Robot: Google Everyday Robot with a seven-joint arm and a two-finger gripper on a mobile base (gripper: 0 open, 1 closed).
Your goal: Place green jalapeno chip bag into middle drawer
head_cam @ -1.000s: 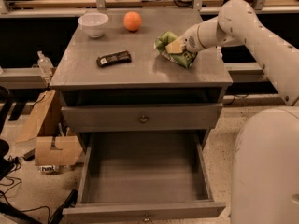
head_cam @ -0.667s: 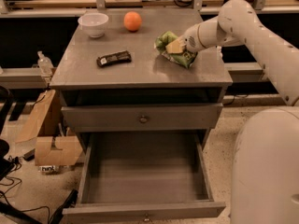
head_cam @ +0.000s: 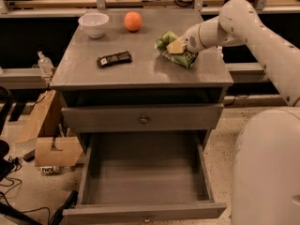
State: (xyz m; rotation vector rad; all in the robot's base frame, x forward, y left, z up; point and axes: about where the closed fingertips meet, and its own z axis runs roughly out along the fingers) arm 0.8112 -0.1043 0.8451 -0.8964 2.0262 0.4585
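Nothing much has changed in the last second. The white robot gripper stays right on the crinkly green jalapeno chip bag, and the bag has not moved. The gripper comes in from 3 o'clock, and its tip is touching the bag. I cannot tell if it has grabbed the bag or is only resting on it. So I think the robot is in the middle of picking up the bag, and the bag has not gone up yet.

The bag lies on the flat grey cabinet top, on the 3 o'clock side. A small white bowl sits at 10 o'clock. I cannot see anything in the bowl, though its inside is partly hidden. A round orange fruit sits near 12 o'clock. A small dark wrapped bar lies at 9 o'clock.

Below the top, the upper grey drawer with a little round knob is closed. Under it, at 6 o'clock, the wide grey middle drawer is pulled all the way out. Nothing is in it. It is ready for the bag.

Most of the job is left to do. The bag must be lifted, carried over the front edge, and put down into the open drawer.
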